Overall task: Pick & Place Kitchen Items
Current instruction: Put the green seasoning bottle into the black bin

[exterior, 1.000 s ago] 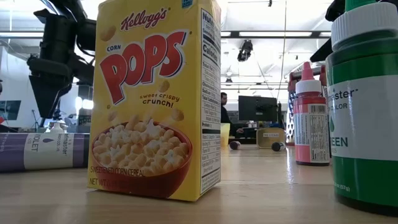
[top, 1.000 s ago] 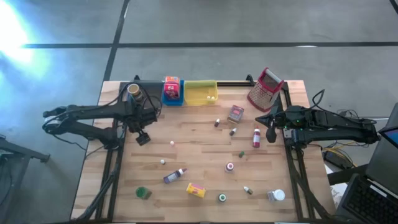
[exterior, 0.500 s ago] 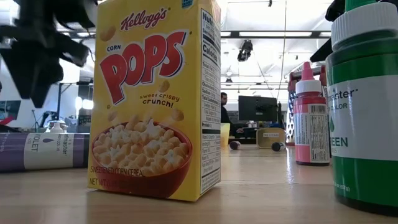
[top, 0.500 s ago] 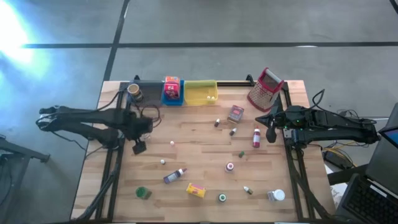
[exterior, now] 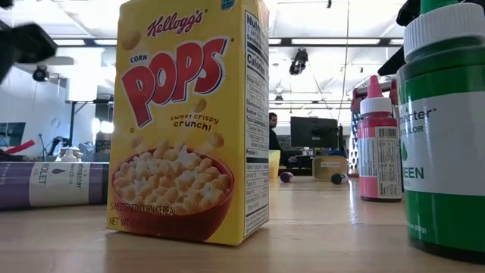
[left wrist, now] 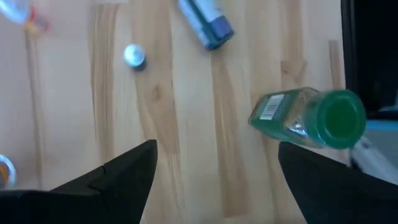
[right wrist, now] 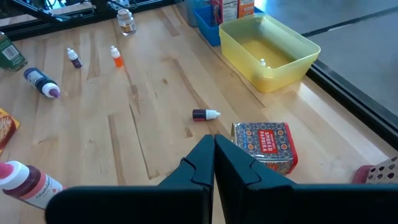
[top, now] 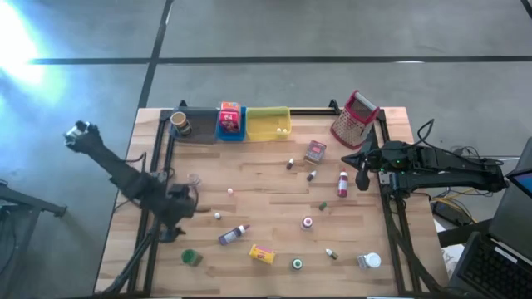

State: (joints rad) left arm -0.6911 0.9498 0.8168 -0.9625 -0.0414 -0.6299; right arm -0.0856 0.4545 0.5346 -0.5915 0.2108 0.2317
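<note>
Several items: small bottles, boxes and jars lie scattered over the counter (top: 274, 191), only a few sitting in the trays at the far edge
Step in hand: reach for the next pick; nothing is carried right now
Left gripper (top: 172, 223): well above the near-left part of the counter, jaws spread wide and empty
Likely target: green-capped jar (left wrist: 309, 118), standing upright just beside the open jaws; that choice is my read, the overhead view is soft here
Also close: purple bottle (left wrist: 205, 23) and a tiny white-capped bottle (left wrist: 134, 56)
Right gripper (right wrist: 213, 154): parked at the right side, jaws shut on nothing, near the patterned tin (right wrist: 264, 146)
Next move calls for: sliding sideways to straddle the jar's body across its width, then dropping and closing
Destination: grey tray (top: 196, 126), blue tray (top: 231, 131) or yellow tray (top: 267, 123); which one, not clear
</note>
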